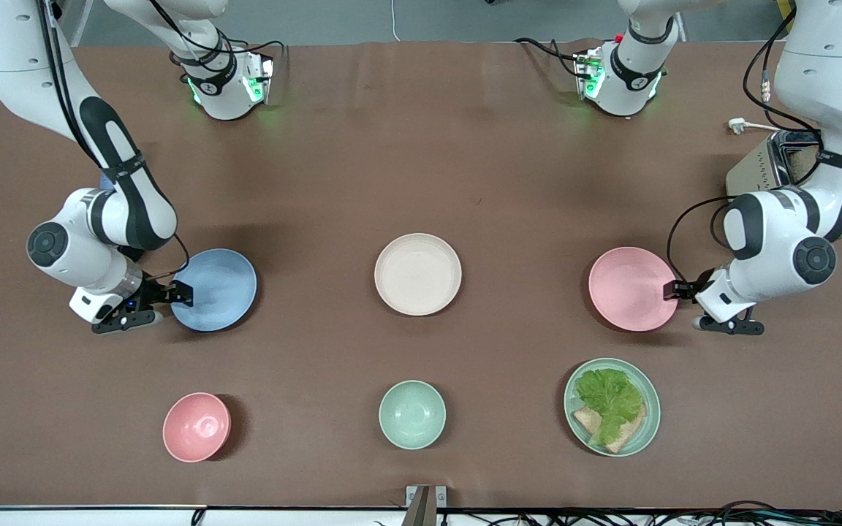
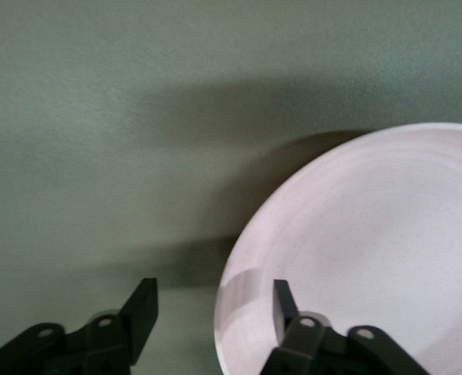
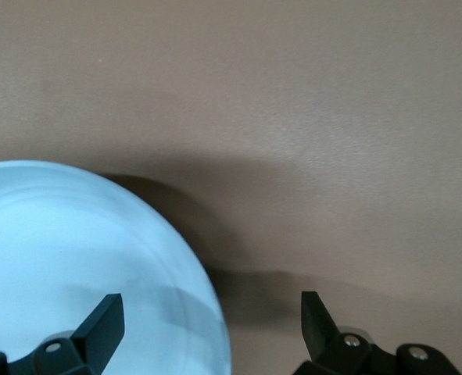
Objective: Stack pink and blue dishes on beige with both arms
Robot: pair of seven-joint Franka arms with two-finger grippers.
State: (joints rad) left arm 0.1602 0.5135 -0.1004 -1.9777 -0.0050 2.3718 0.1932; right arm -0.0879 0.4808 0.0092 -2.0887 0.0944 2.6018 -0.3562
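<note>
While both grippers straddle plate rims with fingers spread, either thin rim could slip out on closing, I judge.
The left gripper (image 2: 207, 312) brackets the matte pink plate (image 1: 631, 288) at the left arm's end; the right gripper (image 3: 213, 322) brackets the equal-sized blue plate (image 1: 215, 289) at the right arm's end. The beige plate (image 1: 417, 274) lies between them, and a tilted lift could scrape it.
</note>
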